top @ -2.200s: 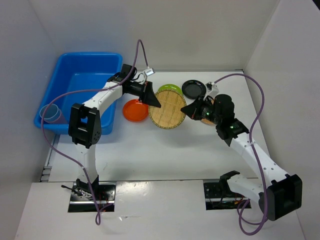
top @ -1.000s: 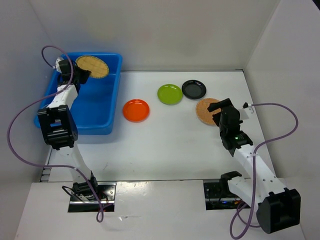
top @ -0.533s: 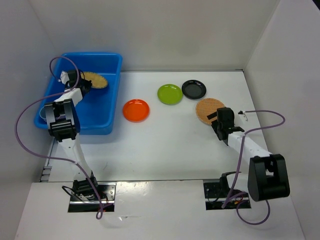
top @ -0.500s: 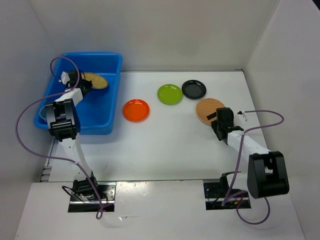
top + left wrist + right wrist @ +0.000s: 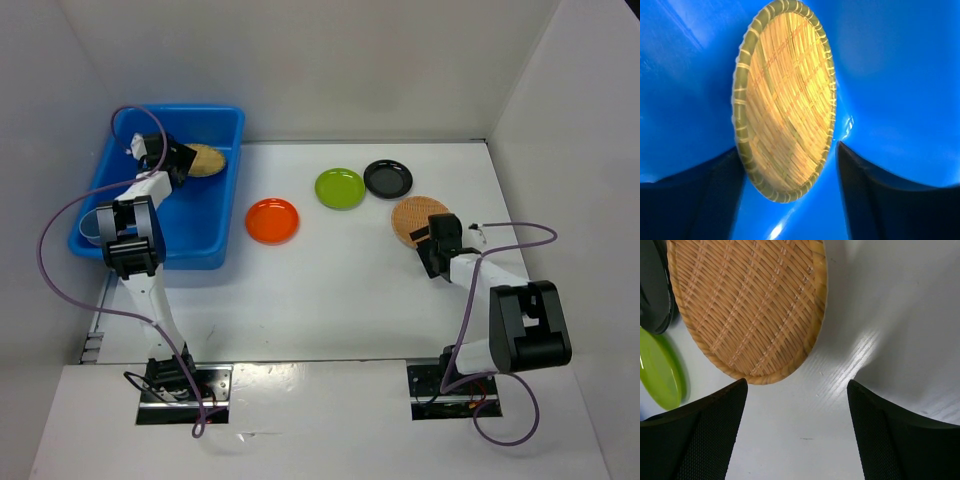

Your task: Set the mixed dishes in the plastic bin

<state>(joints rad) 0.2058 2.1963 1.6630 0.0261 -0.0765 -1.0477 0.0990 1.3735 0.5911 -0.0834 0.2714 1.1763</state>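
Left pincer [image 5: 789,147] spread inside plastic bin [image 5: 890,75]; right pincer [image 5: 796,387] spread beside tan woven plate [image 5: 745,305]; a shallow pinch could shove it away.

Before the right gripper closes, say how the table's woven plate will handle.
The woven plate looks stiff, probably won't flop. Its ribbed weave should resist slipping. Lying flat with a low rim, it may slide from the open right gripper rather than lift.

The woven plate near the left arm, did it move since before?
Yes. The woven plate went left: earlier it sat right of the orange plate, now it is in the blue bin, left of that plate.
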